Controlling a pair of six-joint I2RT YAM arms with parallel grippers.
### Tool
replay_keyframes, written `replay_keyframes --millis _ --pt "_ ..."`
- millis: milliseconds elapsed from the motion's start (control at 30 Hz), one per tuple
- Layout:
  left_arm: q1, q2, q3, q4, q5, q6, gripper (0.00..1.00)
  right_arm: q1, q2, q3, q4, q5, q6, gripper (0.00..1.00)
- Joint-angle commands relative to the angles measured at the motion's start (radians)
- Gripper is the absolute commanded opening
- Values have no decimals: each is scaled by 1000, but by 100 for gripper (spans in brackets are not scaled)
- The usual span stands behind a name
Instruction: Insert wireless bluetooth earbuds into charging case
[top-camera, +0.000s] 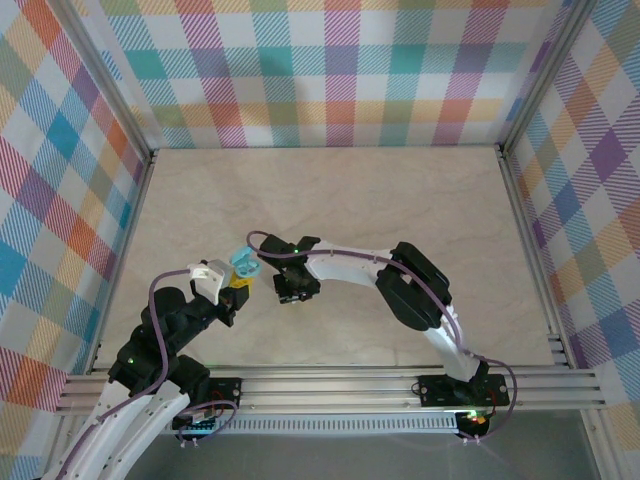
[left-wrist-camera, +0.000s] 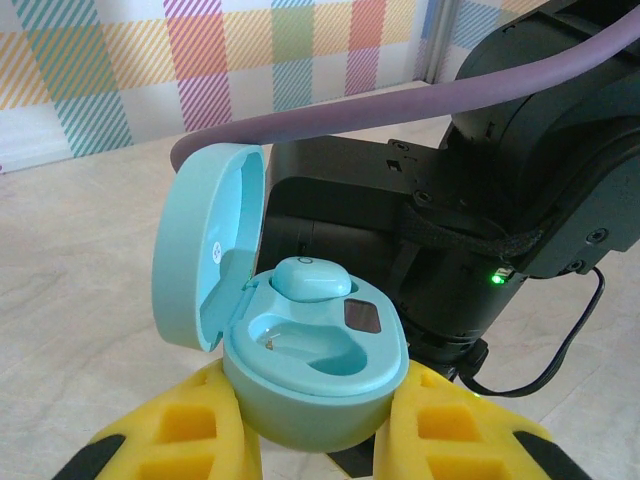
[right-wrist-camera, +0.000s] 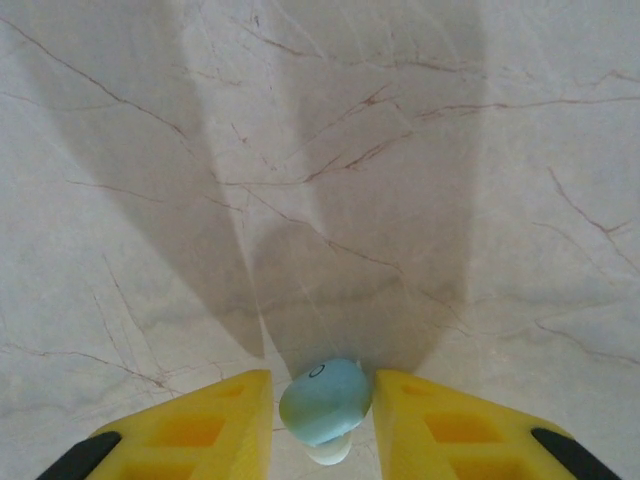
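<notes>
The task looks about half done. The case (left-wrist-camera: 310, 390) is open, with its lid (left-wrist-camera: 205, 260) standing up at the left. One earbud (left-wrist-camera: 310, 278) already sits in the far socket. The near socket (left-wrist-camera: 300, 345) is empty, so I judge that one insertion is left, and perhaps closing the lid after it.

The left jaws are closed on the lower body of the case, one yellow finger on each side, and they hold it above the counter (right-wrist-camera: 400, 150) with the opening turned up. The second earbud (right-wrist-camera: 325, 400) is between the right jaws, which are narrowly apart and are still closing on it. It touches the right finger; on the left side I cannot tell whether there is a thin gap. It is lying on the counter, not lifted.

From above, the left arm (top-camera: 165, 335) reaches forward from its base and is bent at the elbow. The right arm (top-camera: 400, 285) curves across to the left, so that its jaws are just beside the case (top-camera: 243, 265), near the middle of the counter.
</notes>
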Motion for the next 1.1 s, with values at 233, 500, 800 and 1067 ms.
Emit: replay_keyframes --millis 233,500,800,1067 --pt "-10 -4 -14 12 8 0 8 -2 22 26 -4 12 -32 26" --pt "-10 1 -21 37 20 -2 8 -73 -124 -135 98 9 -42 23" --pt "-10 29 -21 66 45 -7 8 -173 -299 -315 216 -30 -52 22" --pt "-10 31 -62 141 76 -18 8 -237 -432 -365 236 -54 -71 21"
